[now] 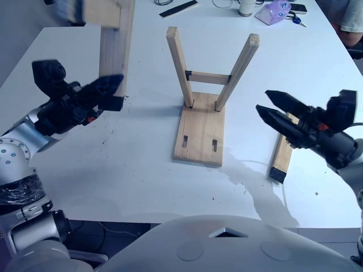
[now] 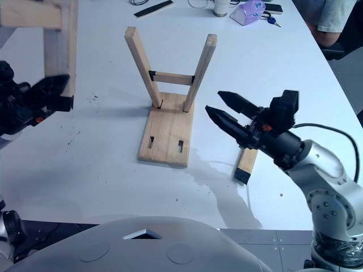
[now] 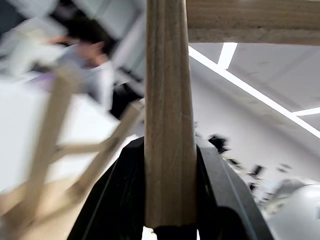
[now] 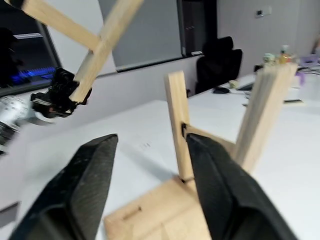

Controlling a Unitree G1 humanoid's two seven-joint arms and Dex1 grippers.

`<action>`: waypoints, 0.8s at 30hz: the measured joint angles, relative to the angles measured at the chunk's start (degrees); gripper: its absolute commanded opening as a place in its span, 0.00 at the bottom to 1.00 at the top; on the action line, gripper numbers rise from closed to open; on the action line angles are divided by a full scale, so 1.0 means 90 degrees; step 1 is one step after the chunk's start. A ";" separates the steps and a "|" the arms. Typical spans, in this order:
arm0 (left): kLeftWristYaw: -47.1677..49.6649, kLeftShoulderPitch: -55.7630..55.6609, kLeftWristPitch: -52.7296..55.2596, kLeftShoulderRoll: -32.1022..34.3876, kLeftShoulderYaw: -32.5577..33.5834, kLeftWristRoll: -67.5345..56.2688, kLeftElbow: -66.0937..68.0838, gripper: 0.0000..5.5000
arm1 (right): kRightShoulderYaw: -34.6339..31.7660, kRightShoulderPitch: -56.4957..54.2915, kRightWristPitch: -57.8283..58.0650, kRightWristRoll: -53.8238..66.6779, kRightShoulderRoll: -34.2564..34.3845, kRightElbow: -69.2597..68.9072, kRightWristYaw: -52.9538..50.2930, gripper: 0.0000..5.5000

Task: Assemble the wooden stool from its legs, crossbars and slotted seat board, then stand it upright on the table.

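Observation:
The slotted seat board [image 1: 201, 135] lies flat mid-table with two legs [image 1: 180, 66] joined by a crossbar [image 1: 208, 77] standing in its far slots; its two near slots are bare. My left gripper [image 1: 108, 90] is shut on the lower end of a second leg-and-crossbar piece [image 1: 115, 39], held upright above the table's left side; the wrist view shows the leg [image 3: 170, 125] clamped between the black fingers. My right gripper [image 1: 273, 110] hovers open just right of the board, its fingers [image 4: 90, 185] spread and holding nothing. A loose wooden bar [image 1: 282, 153] lies under that arm.
A shadow spreads over the table near the board's front right corner. At the far edge sit a black strip [image 1: 178, 8], a cup [image 1: 247, 7], a purple object [image 1: 273, 11] and a phone [image 1: 297, 8].

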 measured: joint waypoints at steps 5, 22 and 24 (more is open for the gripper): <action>0.1233 -0.0493 -0.0030 -0.0562 -0.1407 -0.2303 -0.0739 0.20 | -0.0495 -0.1461 0.0648 0.2169 -0.0925 0.1120 0.0639 0.70; 0.0955 -0.0895 0.0304 -0.1556 -0.3190 -0.2638 -0.1074 0.20 | 0.1212 -0.4696 0.1690 0.3142 -0.0286 0.2474 0.1049 0.71; 0.0931 -0.0849 0.0355 -0.1491 -0.3326 -0.2638 -0.1065 0.20 | 0.1307 -0.4818 0.1689 0.3111 -0.0080 0.2495 0.1048 0.71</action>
